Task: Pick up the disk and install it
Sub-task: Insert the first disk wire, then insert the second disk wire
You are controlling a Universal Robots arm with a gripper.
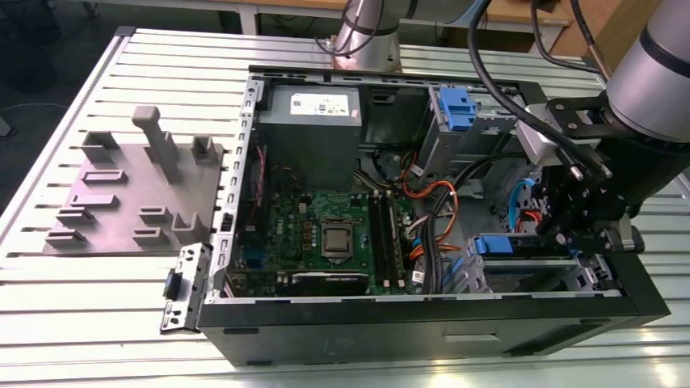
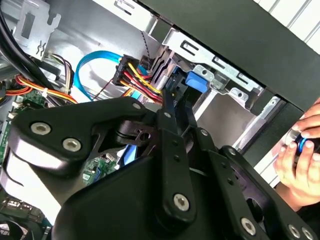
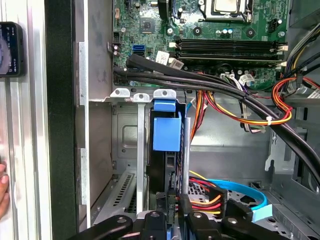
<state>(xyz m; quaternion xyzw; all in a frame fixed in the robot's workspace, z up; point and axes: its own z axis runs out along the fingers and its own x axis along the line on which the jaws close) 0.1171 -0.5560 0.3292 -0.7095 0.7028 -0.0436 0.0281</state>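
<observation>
The gripper (image 1: 574, 212), a matte black linkage claw studded with silver bolts, hangs inside the open computer case (image 1: 431, 323) at the drive bay (image 1: 534, 271) on the exterior view's right. In the second wrist view its fingers (image 2: 172, 107) taper close together toward a thin upright edge with a blue plastic tab above it; in the first wrist view the fingertips (image 3: 170, 212) sit right at the lower end of the disk (image 3: 167, 150). They look drawn in on that edge, but whether they actually pinch it I cannot tell.

The disk stands on edge in a slot of the silver sheet-metal bay, its blue plastic carrier (image 3: 166, 132) smooth and boxy, with a small blue tab at the end. In the exterior view the blue carrier (image 1: 506, 245) shows just beside the claw.

A bundle of red, yellow and black wires (image 3: 205, 200) and a flat light-blue cable (image 3: 240, 187) lie by the claw. Beyond the bay, thick black sleeved cables (image 3: 200, 80) cross a green motherboard (image 1: 323, 234). A grey metal box (image 1: 313, 121) sits in the case's far corner.

Outside the case, a grey moulded fixture (image 1: 135, 190) with upright pegs rests on the ribbed aluminium table (image 1: 86, 307). A person's hand (image 2: 300, 155) shows at the case's outer wall in the second wrist view.
</observation>
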